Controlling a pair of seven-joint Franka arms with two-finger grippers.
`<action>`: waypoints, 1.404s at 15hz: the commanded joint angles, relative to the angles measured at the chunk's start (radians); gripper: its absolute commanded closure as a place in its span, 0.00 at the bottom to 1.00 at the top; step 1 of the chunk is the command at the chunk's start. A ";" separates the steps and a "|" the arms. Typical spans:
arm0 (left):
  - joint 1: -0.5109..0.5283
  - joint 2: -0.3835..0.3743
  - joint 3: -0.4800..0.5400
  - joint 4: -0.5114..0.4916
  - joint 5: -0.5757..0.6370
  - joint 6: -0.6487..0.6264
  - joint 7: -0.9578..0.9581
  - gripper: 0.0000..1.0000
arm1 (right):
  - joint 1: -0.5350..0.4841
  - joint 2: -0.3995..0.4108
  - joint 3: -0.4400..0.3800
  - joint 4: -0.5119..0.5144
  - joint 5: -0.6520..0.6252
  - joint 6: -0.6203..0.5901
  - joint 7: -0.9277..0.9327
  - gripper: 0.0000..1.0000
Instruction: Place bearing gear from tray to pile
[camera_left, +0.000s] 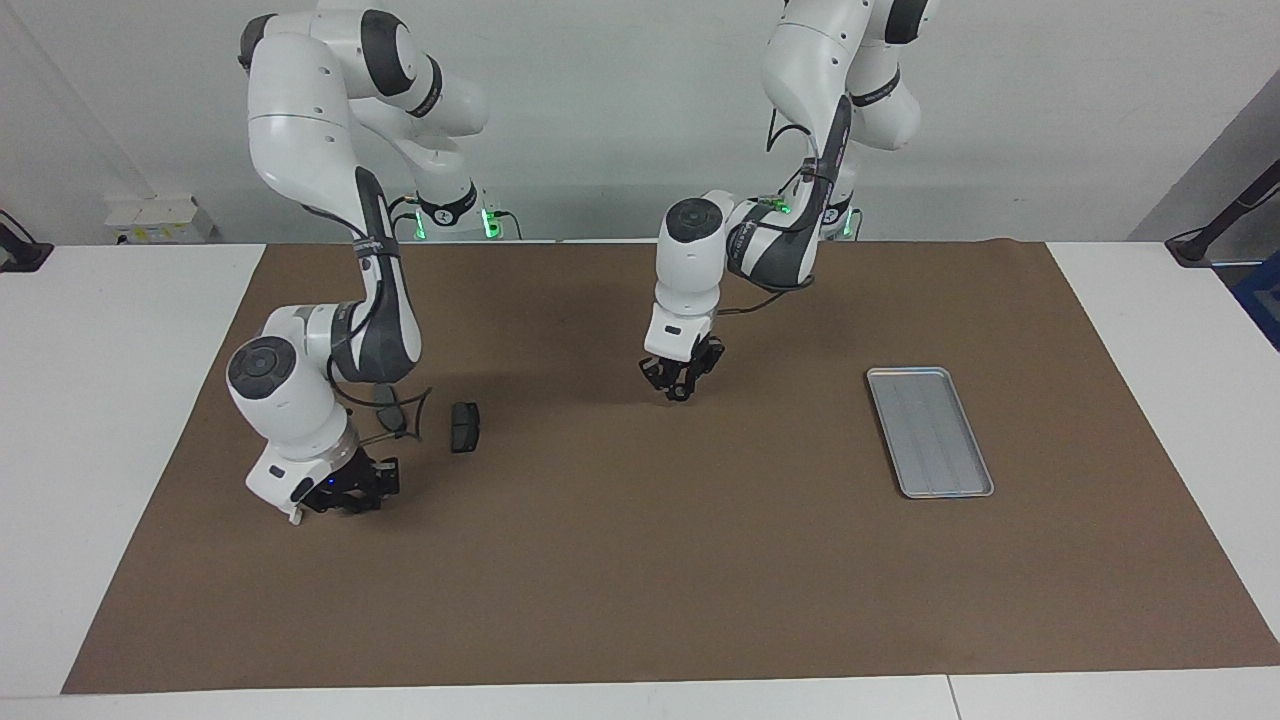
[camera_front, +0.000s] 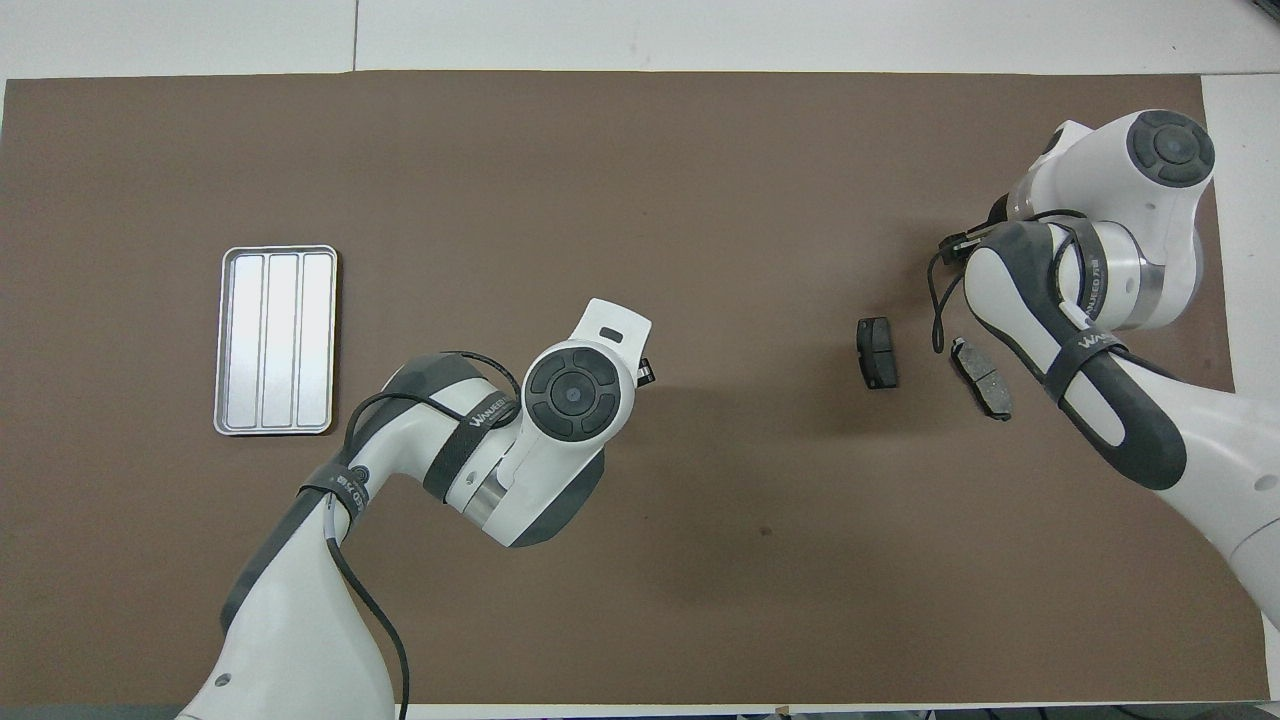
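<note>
**Both grippers low over the brown mat, the tray bare**

The tray (camera_left: 929, 431) lies flat on the brown mat (camera_left: 640, 560) toward the left arm's end of the table. Only its ridged silver floor shows inside the rim; I see no bearing gear on it or anywhere else.

The left gripper (camera_left: 680, 385) hangs low over the middle of the mat, well apart from the tray. Its fingertips point down and look drawn close together, but I cannot tell if they are fully clenched or if a small part sits between them.

The right gripper (camera_left: 350, 495) is down near the mat at the right arm's end, with its fingers partly open. A bit of white shows just beside it under the wrist; what it is, and whether the gripper holds it, I cannot tell.

Two dark brake pads belong to the pile here. One brake pad (camera_front: 877, 352) lies in the open on the mat. The second brake pad (camera_front: 981, 377) lies beside it, close to the right arm.
</note>
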 joint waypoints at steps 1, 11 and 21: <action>-0.023 -0.003 0.018 -0.043 0.030 0.051 -0.028 1.00 | -0.018 -0.011 0.018 -0.010 0.014 0.009 -0.024 0.18; 0.009 -0.021 0.024 0.006 0.030 -0.004 0.009 0.00 | 0.069 -0.150 0.016 0.017 0.003 -0.189 0.022 0.00; 0.473 -0.299 0.037 0.328 0.022 -0.458 0.669 0.00 | 0.411 -0.201 0.022 0.034 0.023 -0.298 0.872 0.00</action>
